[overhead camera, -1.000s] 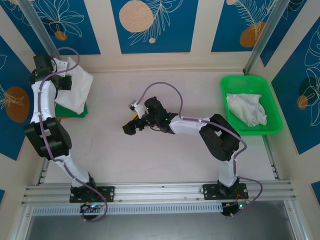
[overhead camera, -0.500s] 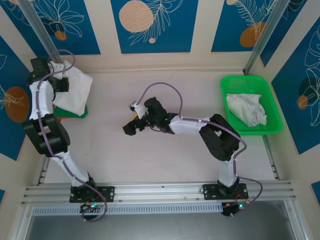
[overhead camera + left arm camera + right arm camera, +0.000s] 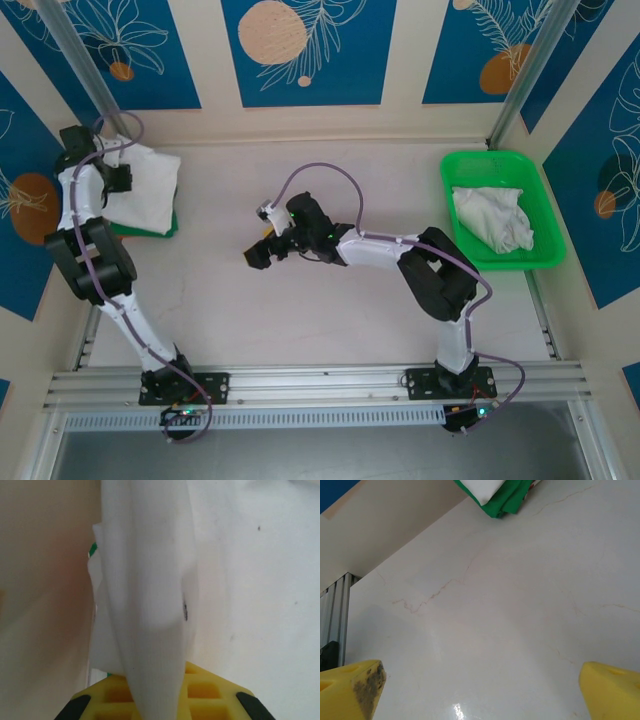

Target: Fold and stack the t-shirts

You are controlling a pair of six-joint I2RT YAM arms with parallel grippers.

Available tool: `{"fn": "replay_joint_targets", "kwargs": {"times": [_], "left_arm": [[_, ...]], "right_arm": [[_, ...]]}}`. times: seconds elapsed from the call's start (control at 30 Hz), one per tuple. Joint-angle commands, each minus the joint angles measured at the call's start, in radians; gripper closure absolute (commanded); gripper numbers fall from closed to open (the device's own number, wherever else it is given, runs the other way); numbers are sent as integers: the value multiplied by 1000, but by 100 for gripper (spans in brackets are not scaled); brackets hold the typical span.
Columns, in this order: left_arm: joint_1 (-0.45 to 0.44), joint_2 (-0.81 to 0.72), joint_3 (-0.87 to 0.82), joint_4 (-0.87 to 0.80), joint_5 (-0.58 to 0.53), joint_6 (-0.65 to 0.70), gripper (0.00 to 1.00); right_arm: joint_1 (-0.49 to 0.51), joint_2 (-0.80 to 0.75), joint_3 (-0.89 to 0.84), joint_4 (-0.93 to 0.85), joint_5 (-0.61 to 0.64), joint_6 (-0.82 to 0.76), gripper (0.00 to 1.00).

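A folded white t-shirt (image 3: 152,190) lies at the far left of the table on a dark green flat item (image 3: 150,228). My left gripper (image 3: 118,178) is at its left edge, shut on a fold of the cloth. In the left wrist view that white fold (image 3: 150,620) runs down between the yellow pads (image 3: 212,692) of the left gripper (image 3: 159,700). A second t-shirt (image 3: 492,218) lies crumpled in the green tray (image 3: 462,165) at the right. My right gripper (image 3: 258,252) hovers open over the middle of the table; its fingertips (image 3: 355,686) stand wide apart above bare tabletop.
The white shirt on the green item (image 3: 502,502) appears at the top of the right wrist view. A wall stands close behind and beside the left stack. Metal rails (image 3: 320,385) run along the near edge.
My left gripper has moved down and slightly toward the near edge, dragging the white t-shirt with it so it lies flatter on the green item. The right arm has not moved.
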Motion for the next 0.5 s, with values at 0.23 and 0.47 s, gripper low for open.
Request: {"fn": "replay_joint_targets", "kwargs": {"times": [0.23, 0.47], "left_arm": [[15, 69, 19, 6, -74, -17, 75], [14, 37, 17, 28, -143, -41, 35]], "right_arm": [[5, 21, 32, -19, -20, 14, 1], [5, 26, 33, -20, -17, 16, 1]]}}
